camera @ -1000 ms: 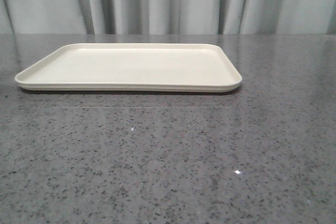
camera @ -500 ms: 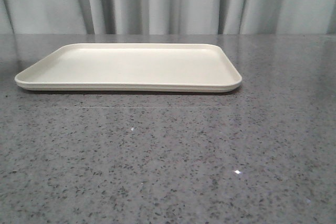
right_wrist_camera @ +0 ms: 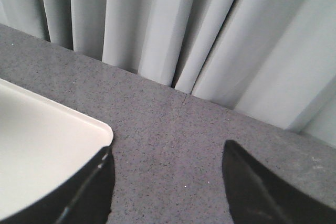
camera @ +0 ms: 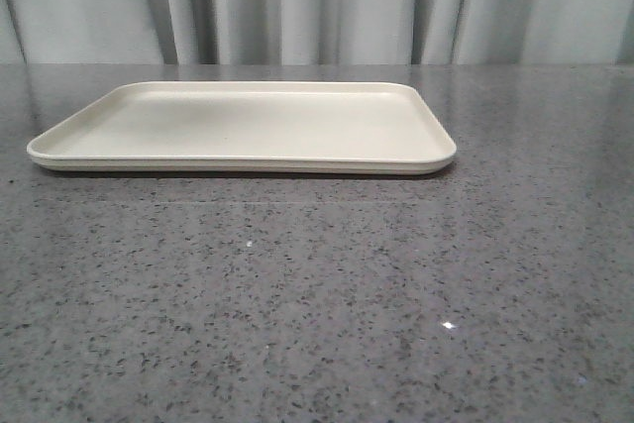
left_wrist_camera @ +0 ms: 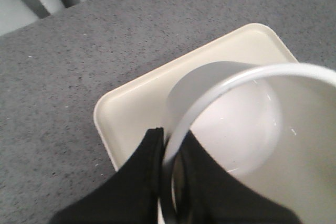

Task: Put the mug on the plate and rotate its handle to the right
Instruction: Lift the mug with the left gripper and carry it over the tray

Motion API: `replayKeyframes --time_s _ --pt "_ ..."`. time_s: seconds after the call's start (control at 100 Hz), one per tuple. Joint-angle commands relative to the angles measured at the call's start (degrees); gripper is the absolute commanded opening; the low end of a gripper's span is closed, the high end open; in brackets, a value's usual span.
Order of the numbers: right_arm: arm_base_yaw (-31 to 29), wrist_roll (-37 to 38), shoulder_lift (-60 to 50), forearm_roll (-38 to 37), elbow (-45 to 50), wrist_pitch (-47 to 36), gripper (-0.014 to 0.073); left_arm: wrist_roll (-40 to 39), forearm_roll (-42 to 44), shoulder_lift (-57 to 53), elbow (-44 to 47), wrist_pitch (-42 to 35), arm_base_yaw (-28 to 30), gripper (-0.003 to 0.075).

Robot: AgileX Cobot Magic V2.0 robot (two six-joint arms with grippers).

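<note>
Mug [left_wrist_camera: 247, 129] is hanging above the plate [left_wrist_camera: 131, 114], its rim pinched by the left gripper [left_wrist_camera: 170, 177] at six o'clock; right gripper [right_wrist_camera: 165, 182] is idling spread apart, holding nothing.

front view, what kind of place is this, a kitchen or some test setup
Likely a staged test bench, not a kitchen: a bare speckled grey countertop, a pleated grey curtain as backdrop, and only a cream plate laid out.

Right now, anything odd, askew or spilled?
Nothing stands out. The plate lies flat and bare on the table; the left gripper grips the rim of the mug, which looks empty, above the plate.
</note>
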Motion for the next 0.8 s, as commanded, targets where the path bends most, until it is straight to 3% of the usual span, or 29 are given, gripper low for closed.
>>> replayKeyframes --time_s 0.0,0.23,0.79 --pt "0.1 -0.4 -0.3 0.5 -2.0 -3.1 0.0458 0.1 -1.0 0.1 -2.6 -0.6 -2.6 -0.0020" --pt "0.1 -0.4 -0.3 0.5 -2.0 -2.9 0.0458 0.1 1.7 6.3 -2.6 -0.6 -6.8 -0.0020" --pt "0.1 -0.4 -0.3 0.5 -2.0 -0.8 0.0458 -0.7 1.0 12.7 -2.4 -0.6 -7.8 -0.0020"
